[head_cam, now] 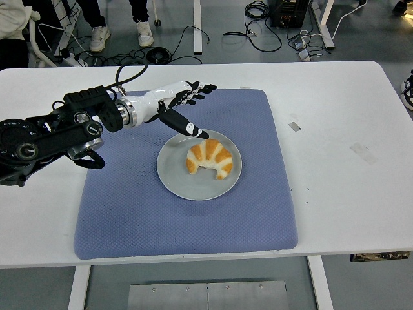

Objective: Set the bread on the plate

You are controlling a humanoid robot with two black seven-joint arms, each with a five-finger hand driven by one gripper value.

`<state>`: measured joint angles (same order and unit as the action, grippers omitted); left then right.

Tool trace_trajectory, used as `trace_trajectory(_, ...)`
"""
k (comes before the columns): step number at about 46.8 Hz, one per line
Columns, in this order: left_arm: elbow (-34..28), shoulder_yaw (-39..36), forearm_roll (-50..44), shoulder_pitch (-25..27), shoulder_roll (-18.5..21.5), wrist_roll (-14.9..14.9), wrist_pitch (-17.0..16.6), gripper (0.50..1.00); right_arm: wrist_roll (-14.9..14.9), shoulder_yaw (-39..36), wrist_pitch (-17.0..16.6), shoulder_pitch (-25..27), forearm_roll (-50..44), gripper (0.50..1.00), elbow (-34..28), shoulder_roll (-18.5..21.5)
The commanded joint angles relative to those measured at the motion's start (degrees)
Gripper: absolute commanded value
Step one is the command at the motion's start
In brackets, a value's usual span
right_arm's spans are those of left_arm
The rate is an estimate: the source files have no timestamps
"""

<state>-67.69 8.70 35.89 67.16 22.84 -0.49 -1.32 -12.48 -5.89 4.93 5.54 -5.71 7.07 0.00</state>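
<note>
— Fingers of the robot's left hand are spread and hold nothing, the thumb angled down over the far-left rim of the plate. What is on the left of the table?

— One black arm of jointed, matte metal comes in from the left edge, with a glossy white forearm section and a black cable looping behind it. The hand hangs over the far part of the mat, apart from the bread.

— And in the middle?

— One blue-grey mat, square with rounded corners and a fine dimpled weave, lies on the smooth white table. One round, plain grey plate sits on the mat, a little toward its far side. One croissant, golden brown with paler ridges and curved like a crescent, lies on the plate, its two tips pointing toward the near edge.

— Anything to the right?

— Two small strips of pale tape are stuck to the bare tabletop right of the mat. Beyond the far edge, black cables trail over a grey floor, and a person's two white shoes show at the upper left.
</note>
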Motion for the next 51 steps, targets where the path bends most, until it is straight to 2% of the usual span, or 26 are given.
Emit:
trace_trajectory(1,0.0,1.1,-3.1,0.7,0.7,-0.1,0.0,0.978,0.0,0.0,0.0,0.0,0.0,1.000,0.0,0.0)
trace_trajectory(8,0.1,2.1,-5.4,1.1,1.9,-0.2,-0.2,0.980,0.0,0.0,0.0,0.0,0.0,1.000,0.0,0.0)
trace_trajectory(16,0.3,6.7,-6.3,0.2,2.2,0.1,-0.3,0.980,0.0,0.0,0.0,0.0,0.0,1.000,0.0,0.0)
trace_trajectory(26,0.7,9.6,-17.7,-0.2,4.3,0.6,0.0,0.980,0.0,0.0,0.0,0.0,0.0,1.000,0.0,0.0)
trace_trajectory(31,1.1,13.2,-20.4,-2.6,4.9,0.6,0.0,0.980,0.0,0.0,0.0,0.0,0.0,1.000,0.0,0.0)
trace_trajectory(37,2.9,19.1,-20.7,-5.8,4.8,0.5,0.0,0.980,0.0,0.0,0.0,0.0,0.0,1.000,0.0,0.0)
trace_trajectory(45,9.6,22.0,-20.8,-6.3,4.4,0.6,0.4,0.980,0.0,0.0,0.0,0.0,0.0,1.000,0.0,0.0)
trace_trajectory(51,12.3,22.8,-21.6,-6.3,4.3,0.8,3.8,0.980,0.0,0.0,0.0,0.0,0.0,1.000,0.0,0.0)
